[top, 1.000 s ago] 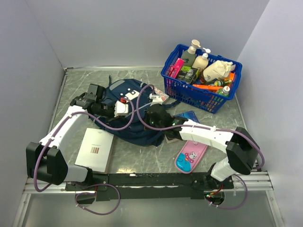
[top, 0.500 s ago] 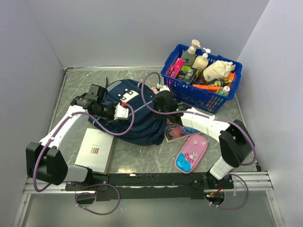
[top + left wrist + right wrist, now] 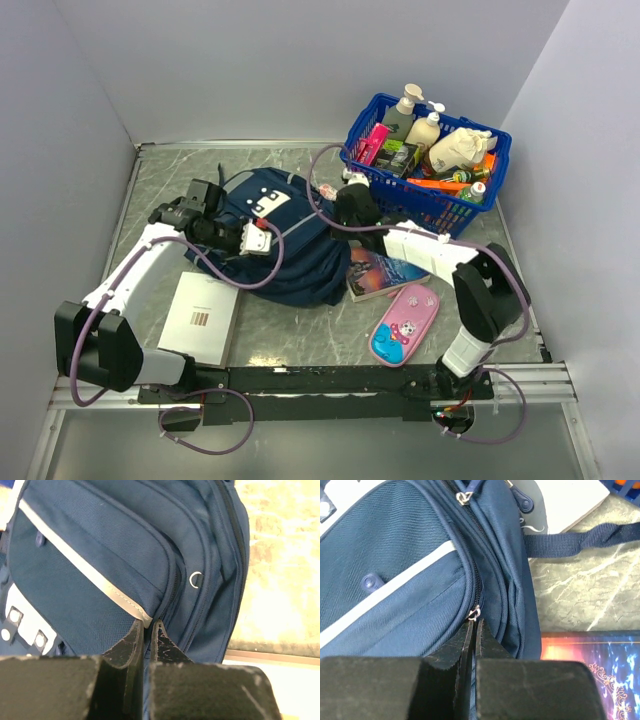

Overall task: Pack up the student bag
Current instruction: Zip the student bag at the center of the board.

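The student bag (image 3: 300, 258), navy with grey trim and a white patch, lies flat in the middle of the table. My left gripper (image 3: 250, 228) is over its left part, shut and pinching the fabric at a pocket seam next to the grey trim (image 3: 107, 587). My right gripper (image 3: 342, 212) is at the bag's right side near the basket. It is shut at the small metal zipper pull (image 3: 476, 612) of a front pocket on the student bag (image 3: 410, 590). That zipper runs on, still closed, ahead of the fingertips.
A blue plastic basket (image 3: 425, 165) full of bottles and packets stands at the back right, close to my right wrist. A colourful book (image 3: 385, 272) and a pink pencil case (image 3: 403, 328) lie right of the bag. A white notebook (image 3: 200, 315) lies front left. Grey walls close in three sides.
My right gripper has moved from the bag's near right edge up toward the basket, staying shut. The colourful book is now uncovered. The left gripper has barely moved.
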Tool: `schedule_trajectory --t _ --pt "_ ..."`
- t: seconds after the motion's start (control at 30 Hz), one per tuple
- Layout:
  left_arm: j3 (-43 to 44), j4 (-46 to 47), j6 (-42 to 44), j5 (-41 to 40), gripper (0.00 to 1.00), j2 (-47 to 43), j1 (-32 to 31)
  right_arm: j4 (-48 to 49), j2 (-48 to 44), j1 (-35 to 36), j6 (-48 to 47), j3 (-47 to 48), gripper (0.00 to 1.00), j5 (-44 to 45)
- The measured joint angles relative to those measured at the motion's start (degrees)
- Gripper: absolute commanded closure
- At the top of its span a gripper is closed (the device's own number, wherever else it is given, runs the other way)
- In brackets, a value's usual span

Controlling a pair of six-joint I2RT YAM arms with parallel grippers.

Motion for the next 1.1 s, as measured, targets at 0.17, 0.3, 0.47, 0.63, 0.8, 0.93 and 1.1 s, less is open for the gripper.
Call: schedule_trajectory --t 0.17,0.3,0.47,0.63,0.8,0.93,1.1 --pt "0.61 -0.46 -2.82 1.14 0.22 0.44 5.44 4.20 -5.49 3.08 0.22 -7.58 1.00 1.29" --pt "6.16 -1.77 -6.67 4.59 0.14 1.55 8.39 5.53 -9.14 5.38 1.07 -12.11 1.00 1.60" --pt "5.77 1.64 -20.28 7.39 0.17 -5.57 -5.01 8.26 -9.84 5.51 2.91 -15.17 1.00 0.70" --pt "-4.66 17.18 -37.03 -0.79 0.17 -12.81 -23.41 9.18 -11.21 5.40 3.96 -15.56 1.00 -0.74" --pt "-13.22 30.25 -49.62 -16.94 0.19 -8.94 -27.21 9.86 -13.33 5.33 5.20 -16.35 1.00 -2.73" --pt "-15.45 37.81 -56.74 -28.24 0.18 -5.38 -27.50 10.34 -13.68 5.18 5.81 -16.48 1.00 -3.96" --pt "-15.45 45.90 -60.61 -35.67 0.19 -4.24 -27.56 10.71 -13.68 5.16 6.10 -16.65 1.00 -4.81"
